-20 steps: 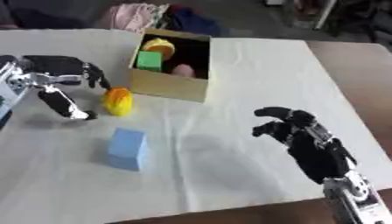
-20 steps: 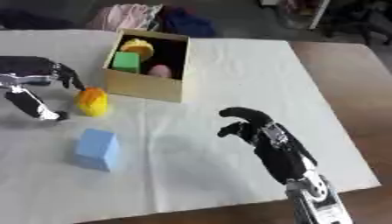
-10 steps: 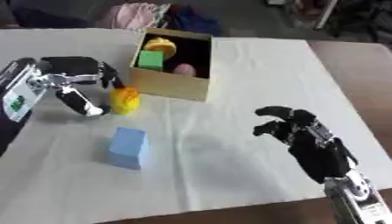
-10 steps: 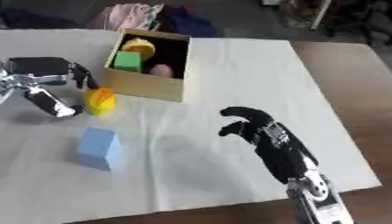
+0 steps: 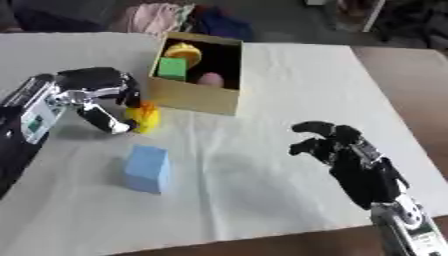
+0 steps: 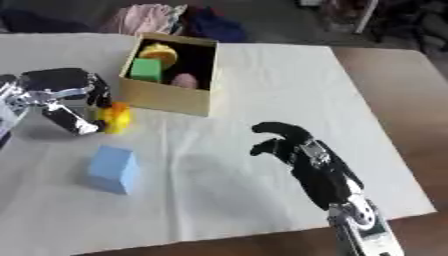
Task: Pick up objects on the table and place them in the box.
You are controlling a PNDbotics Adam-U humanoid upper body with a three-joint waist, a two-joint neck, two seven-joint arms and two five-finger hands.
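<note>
Left hand (image 5: 96, 92): at the left of the frame, its fingers (image 5: 103, 120) and thumb curled round the small yellow toy, pinching it from the left side and from above.
Yellow toy (image 5: 144, 118): a small rounded yellow thing with a touch of orange on top, on the white cloth just in front of the box's near left corner, close to the box wall; whether it touches the wall cannot be told.
Cardboard box (image 5: 194, 99): open-topped, in the upper middle of the frame, standing on the cloth.
Box contents: a green block (image 5: 172, 68) at the left, a yellow rounded item (image 5: 183, 51) behind it toward the far wall, and a pink rounded item (image 5: 209, 78) near the front wall.
Blue block (image 5: 146, 168): standing on the cloth in the lower left of the frame, well apart from the box and below the yellow toy.
Right hand (image 5: 354, 163): at the lower right of the frame above the cloth, fingers loosely bent and spread, holding nothing.
Desk (image 5: 411, 95): brown wood showing at the right edge, covered elsewhere by the white cloth (image 5: 289, 80).
Far edge: a heap of pink and dark clothes (image 5: 166, 16) beyond the cloth.
</note>
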